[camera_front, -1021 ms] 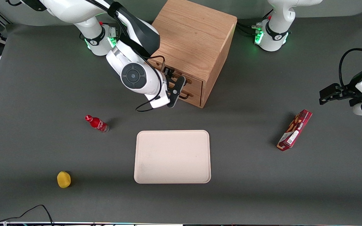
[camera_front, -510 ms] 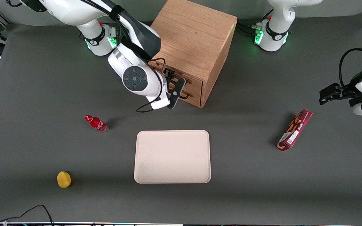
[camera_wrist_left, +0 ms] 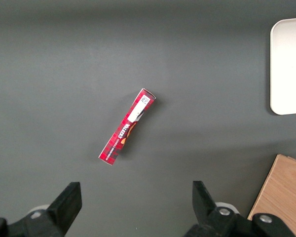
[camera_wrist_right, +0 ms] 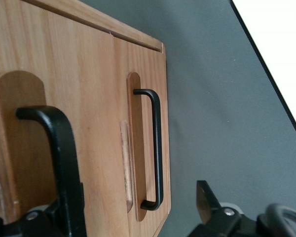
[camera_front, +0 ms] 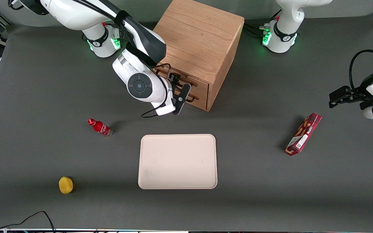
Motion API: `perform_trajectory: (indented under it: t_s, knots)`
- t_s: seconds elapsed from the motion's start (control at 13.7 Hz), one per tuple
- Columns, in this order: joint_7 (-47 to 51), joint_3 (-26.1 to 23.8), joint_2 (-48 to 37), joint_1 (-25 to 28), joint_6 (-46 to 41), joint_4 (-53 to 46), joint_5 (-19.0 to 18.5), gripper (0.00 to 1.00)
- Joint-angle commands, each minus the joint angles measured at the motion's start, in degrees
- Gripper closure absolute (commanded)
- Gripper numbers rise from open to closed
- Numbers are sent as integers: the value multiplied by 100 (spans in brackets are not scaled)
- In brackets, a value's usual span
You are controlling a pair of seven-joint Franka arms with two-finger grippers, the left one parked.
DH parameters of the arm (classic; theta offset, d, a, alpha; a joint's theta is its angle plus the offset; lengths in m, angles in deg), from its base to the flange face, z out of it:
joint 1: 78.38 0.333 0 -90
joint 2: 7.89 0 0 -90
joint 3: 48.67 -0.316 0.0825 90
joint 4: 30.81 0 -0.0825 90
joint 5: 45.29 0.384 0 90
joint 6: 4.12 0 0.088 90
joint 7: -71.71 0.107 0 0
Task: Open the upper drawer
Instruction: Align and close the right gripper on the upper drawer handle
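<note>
Gripper [camera_front: 176, 84] at cabinet [camera_front: 202, 38] front near counter's back edge, fingers spread, straddling upper drawer [camera_wrist_right: 49, 123] handle [camera_wrist_right: 56, 148], nothing gripped, lined for pull.

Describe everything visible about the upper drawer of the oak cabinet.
The upper drawer is the top one of two light-oak fronts on the cube-shaped cabinet, above the lower drawer. It looks shut, flush with the cabinet face. Its thin black bar handle is mounted on a rounded wooden plate. The end effector sits right at this handle, one finger close in front of the plate; whether it touches the bar cannot be told.
</note>
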Motion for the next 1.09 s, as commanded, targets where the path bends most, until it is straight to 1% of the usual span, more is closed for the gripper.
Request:
perform_trajectory:
  t_s: [0.0, 0.15, 0.73, 1.02]
  knots:
    - [72, 56, 156, 48, 196, -53, -194, 0]
    - [72, 56, 209, 48, 223, -70, -316, 0]
    - [28, 56, 227, -49, 223, -193, -317, 0]
    - [-16, 82, 244, -49, 223, -255, -413, 0]
